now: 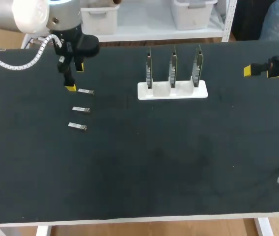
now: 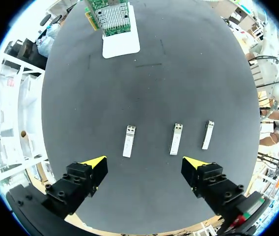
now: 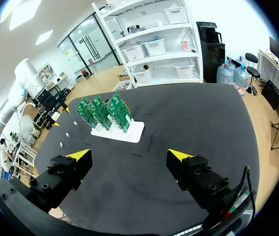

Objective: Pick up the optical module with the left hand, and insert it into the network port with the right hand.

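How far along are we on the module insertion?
Nothing done: three small silver optical modules lie on the black table. The left gripper hangs open near them, empty; the right gripper is open, away from the white stand of green circuit boards. Pick-up, handover and insertion remain.

A black mat (image 1: 179,157) covers the table (image 1: 129,220), whose pale rim shows along the near side. Faint short scuff lines (image 2: 148,64) mark the mat's middle.

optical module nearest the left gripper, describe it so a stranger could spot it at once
Left of the white stand of upright boards on the black table, three small silver modules lie in a column. This optical module is the farthest one, level with the stand, just beside the left gripper.
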Robot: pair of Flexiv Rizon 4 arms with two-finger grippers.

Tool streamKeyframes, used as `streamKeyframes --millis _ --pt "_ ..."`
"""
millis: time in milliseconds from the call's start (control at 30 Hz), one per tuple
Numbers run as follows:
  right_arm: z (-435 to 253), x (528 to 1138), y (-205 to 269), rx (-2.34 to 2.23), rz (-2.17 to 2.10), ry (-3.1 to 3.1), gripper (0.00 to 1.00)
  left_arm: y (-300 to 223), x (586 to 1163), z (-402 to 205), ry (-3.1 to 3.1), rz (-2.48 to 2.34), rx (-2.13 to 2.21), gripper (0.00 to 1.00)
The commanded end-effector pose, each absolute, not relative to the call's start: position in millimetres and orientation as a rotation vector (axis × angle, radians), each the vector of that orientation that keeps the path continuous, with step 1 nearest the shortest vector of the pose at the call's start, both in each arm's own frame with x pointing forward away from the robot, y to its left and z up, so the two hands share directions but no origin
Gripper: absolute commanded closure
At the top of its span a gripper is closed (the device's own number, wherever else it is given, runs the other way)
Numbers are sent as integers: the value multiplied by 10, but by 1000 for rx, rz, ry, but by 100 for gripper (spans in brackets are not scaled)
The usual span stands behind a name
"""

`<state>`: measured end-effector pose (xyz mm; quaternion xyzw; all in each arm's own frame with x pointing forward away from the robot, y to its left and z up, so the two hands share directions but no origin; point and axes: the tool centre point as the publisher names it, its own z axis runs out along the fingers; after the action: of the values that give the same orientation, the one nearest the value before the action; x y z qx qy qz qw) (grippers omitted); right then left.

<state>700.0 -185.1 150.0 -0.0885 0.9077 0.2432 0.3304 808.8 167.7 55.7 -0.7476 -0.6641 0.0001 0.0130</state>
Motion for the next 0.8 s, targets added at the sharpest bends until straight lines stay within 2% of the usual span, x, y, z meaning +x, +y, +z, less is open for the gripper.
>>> streamKeyframes --millis 33,800 --pt "1500 7000 -1851 -231 636 2374 0 1680 8126 507 -2082 44 -2315 0" --pt "1500 7000 -1851 -231 636 2374 0 1627 8196 114 -2127 61 -2327 0"
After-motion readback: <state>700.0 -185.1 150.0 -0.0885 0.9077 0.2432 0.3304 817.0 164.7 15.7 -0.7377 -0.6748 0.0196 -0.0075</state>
